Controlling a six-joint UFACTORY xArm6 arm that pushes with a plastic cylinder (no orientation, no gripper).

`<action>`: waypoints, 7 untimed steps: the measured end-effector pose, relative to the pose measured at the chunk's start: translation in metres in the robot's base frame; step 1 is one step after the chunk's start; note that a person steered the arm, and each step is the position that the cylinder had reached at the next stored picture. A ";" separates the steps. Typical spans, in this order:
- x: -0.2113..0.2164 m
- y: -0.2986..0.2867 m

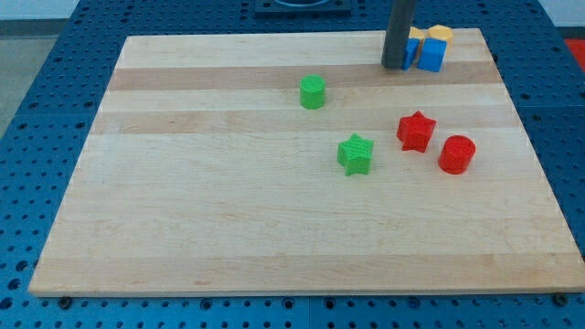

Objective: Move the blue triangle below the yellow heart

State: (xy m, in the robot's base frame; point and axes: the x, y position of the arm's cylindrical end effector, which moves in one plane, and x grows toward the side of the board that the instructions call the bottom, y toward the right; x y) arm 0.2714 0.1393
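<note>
My tip [395,66] rests on the wooden board [274,247] near its top right corner. Just right of the rod is a tight cluster of blue and yellow blocks. A blue block [431,56] stands at the front of the cluster, and a sliver of blue [409,60] shows between it and the rod. A yellow block [441,34] sits behind the blue one, and another yellow piece [416,35] shows beside the rod. The rod hides part of the cluster, so I cannot tell which piece is the triangle or the heart. My tip touches or nearly touches the cluster's left side.
A green block [313,91] sits at upper centre. A green star [356,153] lies near the middle. A red star [416,131] and a red cylinder [456,154] sit to the right, below the cluster. The board's top and right edges are close to the cluster.
</note>
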 end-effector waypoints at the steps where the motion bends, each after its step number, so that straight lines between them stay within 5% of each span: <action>1: 0.000 0.006; 7: -0.004 -0.013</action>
State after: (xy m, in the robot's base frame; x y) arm 0.2671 0.1259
